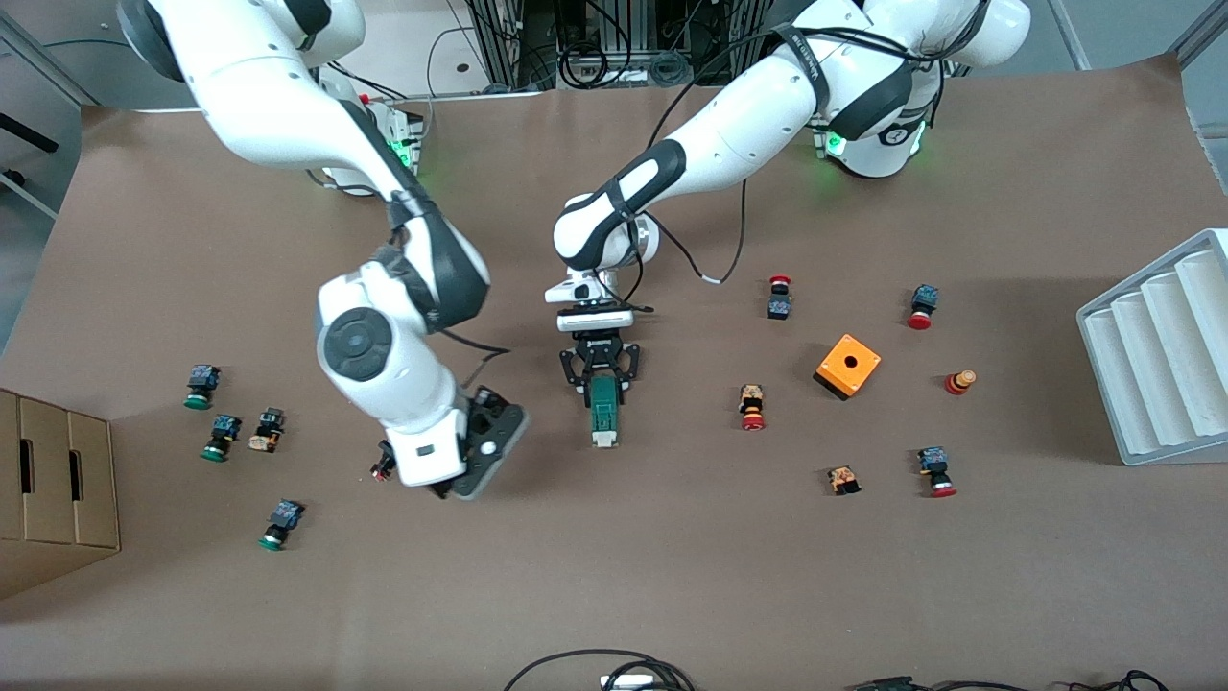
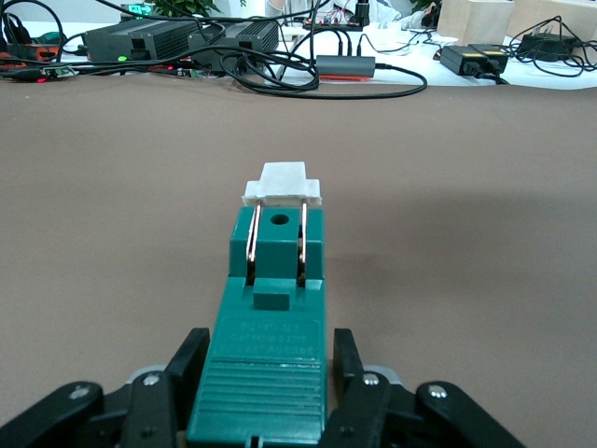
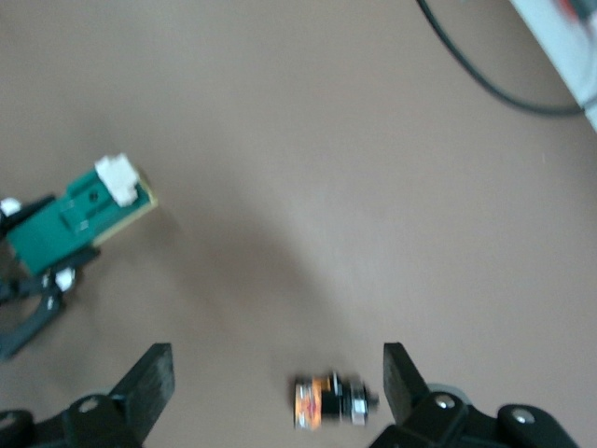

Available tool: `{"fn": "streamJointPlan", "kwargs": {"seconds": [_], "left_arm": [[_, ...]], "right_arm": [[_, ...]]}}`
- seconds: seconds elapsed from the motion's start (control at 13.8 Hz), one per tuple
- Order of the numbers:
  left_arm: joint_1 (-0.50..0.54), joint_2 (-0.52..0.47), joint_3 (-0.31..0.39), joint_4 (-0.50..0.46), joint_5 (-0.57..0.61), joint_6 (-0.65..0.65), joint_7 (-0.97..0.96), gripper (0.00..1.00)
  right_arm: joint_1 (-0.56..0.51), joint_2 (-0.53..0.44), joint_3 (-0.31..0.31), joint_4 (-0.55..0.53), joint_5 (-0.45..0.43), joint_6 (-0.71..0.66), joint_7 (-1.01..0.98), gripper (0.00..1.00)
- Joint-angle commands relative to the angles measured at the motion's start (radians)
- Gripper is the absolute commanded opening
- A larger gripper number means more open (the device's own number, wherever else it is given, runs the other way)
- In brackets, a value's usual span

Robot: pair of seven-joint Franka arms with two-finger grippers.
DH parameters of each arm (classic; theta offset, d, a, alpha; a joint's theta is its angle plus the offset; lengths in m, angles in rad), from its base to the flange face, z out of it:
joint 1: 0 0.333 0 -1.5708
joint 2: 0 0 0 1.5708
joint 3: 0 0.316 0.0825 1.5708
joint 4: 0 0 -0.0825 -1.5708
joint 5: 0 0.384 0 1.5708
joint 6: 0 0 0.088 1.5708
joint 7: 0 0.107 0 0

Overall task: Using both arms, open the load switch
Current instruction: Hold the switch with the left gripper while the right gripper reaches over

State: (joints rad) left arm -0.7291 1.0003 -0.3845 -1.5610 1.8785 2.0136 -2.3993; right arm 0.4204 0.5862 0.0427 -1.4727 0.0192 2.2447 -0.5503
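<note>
The load switch (image 1: 603, 411) lies on the brown surface (image 1: 672, 576) near its middle, with its white sliding piece (image 2: 282, 184) at the end nearer the front camera. The left gripper (image 1: 601, 379) is pressed in on the green body at the end away from the white piece, one black finger (image 2: 183, 362) seen against each long side in the left wrist view. Two copper strips run along the top of the switch toward the white piece. The right gripper (image 1: 477, 451) is held spread over the surface just toward the right arm's end from the switch, with nothing between its fingers (image 3: 149, 375); in the right wrist view a small push button (image 3: 328, 401) is seen lying on the surface under the gap. Toward the left arm's end of the surface, an orange box (image 1: 848, 366) with a round hole stands among several red-capped buttons, and a grey ribbed tray (image 1: 1161, 350) rests at the edge. Toward the right arm's end, green-capped buttons (image 1: 201, 386) are scattered near a cardboard box (image 1: 53, 485).
</note>
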Motion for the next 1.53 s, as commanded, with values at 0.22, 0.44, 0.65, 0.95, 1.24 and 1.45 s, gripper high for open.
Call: {"fn": "streamJointPlan", "kwargs": {"seconds": [0.22,0.44,0.65,0.95,1.24,1.45], "left_arm": [[-0.026,0.041,0.010,0.036,0.033,-0.033,-0.046,0.58],[-0.042,0.066,0.010,0.035,0.071,-0.084,-0.107,0.58],[-0.044,0.067,0.010,0.036,0.071,-0.085,-0.107,0.58],[-0.044,0.086,0.012,0.036,0.097,-0.087,-0.110,0.58],[-0.046,0.100,0.012,0.036,0.109,-0.088,-0.110,0.58],[-0.046,0.106,0.010,0.036,0.120,-0.098,-0.112,0.58]], "right_arm": [[0.037,0.107,-0.018,0.083,0.002,0.062,-0.085,1.00],[0.098,0.133,-0.050,0.087,0.002,0.134,-0.082,1.00],[0.222,0.144,-0.165,0.087,0.007,0.150,-0.080,1.00],[0.262,0.178,-0.173,0.094,0.008,0.148,-0.086,0.99],[0.285,0.196,-0.175,0.092,0.007,0.150,-0.097,0.99],[0.310,0.208,-0.175,0.092,0.010,0.153,-0.082,0.98]]}}
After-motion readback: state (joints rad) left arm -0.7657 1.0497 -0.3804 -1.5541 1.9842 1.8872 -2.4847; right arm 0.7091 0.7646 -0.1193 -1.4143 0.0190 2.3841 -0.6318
